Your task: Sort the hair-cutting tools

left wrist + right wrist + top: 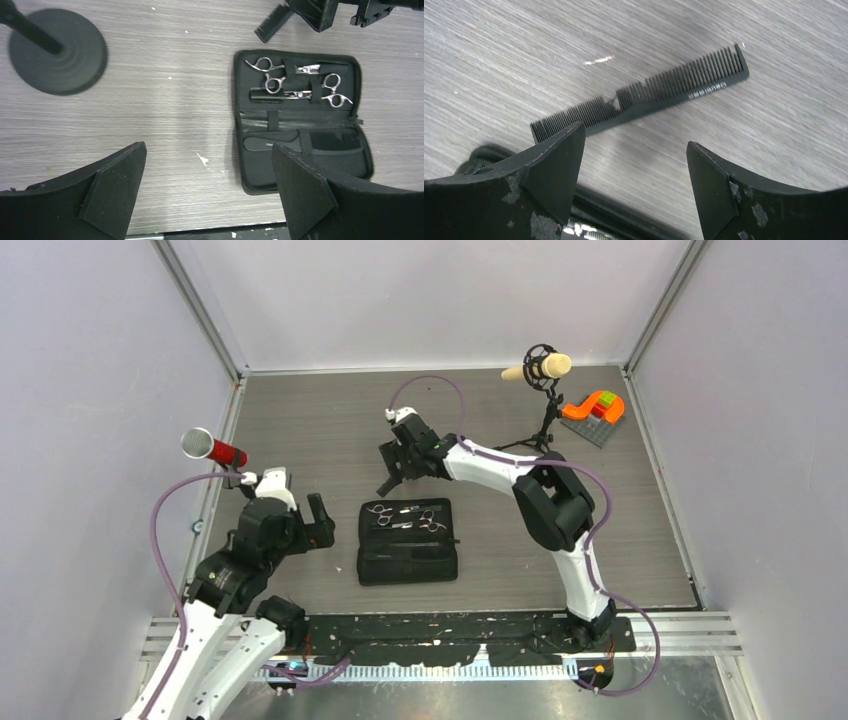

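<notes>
The black case lies open in the middle. Two silver scissors are strapped in its upper half; they also show in the top view. A slim black piece tucked in the lower half looks like a comb. Another black comb lies flat on the table just beyond the case, also seen in the top view. My right gripper hovers open right over it, touching nothing. My left gripper is open and empty, left of the case.
A red microphone stands at the left, its round base near my left gripper. A cream microphone on a tripod stands at the back right. Orange and green blocks sit on a grey plate to the right of it.
</notes>
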### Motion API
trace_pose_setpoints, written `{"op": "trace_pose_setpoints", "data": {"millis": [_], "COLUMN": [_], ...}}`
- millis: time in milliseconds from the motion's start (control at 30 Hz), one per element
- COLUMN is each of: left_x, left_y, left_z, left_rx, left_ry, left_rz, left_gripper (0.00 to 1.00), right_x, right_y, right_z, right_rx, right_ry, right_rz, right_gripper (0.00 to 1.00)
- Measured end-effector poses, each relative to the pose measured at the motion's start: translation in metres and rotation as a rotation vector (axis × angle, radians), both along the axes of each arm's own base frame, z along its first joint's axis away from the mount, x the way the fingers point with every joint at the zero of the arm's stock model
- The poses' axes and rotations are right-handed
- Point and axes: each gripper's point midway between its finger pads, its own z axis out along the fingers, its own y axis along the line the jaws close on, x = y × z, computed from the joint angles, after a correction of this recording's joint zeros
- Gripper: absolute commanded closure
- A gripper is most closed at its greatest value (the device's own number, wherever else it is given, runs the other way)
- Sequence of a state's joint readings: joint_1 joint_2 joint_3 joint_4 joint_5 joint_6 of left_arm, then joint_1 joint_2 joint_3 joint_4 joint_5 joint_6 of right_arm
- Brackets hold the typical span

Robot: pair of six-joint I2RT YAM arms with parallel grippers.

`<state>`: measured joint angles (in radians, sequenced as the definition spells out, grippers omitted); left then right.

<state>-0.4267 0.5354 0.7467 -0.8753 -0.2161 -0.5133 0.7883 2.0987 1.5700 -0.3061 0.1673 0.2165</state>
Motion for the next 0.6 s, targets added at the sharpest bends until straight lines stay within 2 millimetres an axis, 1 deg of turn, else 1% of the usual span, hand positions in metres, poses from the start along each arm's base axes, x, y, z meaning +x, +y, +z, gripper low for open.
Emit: {"op": "trace_pose_setpoints", "data": {"millis": [233, 367, 600], "left_x": [-0.004, -0.004, -0.004], "left_y": [0.021, 0.028, 0.04], "left_z": [0.011, 0.015, 0.021], "left_rx": [0.097, 0.14, 0.208], "left_ry": [-0.082, -0.112, -0.154], "left_rz": [0.006, 0.007, 0.018], "left_gripper": [0.0, 0.0, 0.0], "right_x": [0.02, 0.02, 0.026], "right_y": [0.02, 0.014, 0.002], "right_z": [-0.015, -0.031, -0.031], "right_rx": [-0.013, -0.059, -0.108], "right_ry": [0.01, 0.034, 0.014], "right_rz": [0.0, -0.02, -0.079], "right_gripper": [0.18, 0.18, 0.18]}}
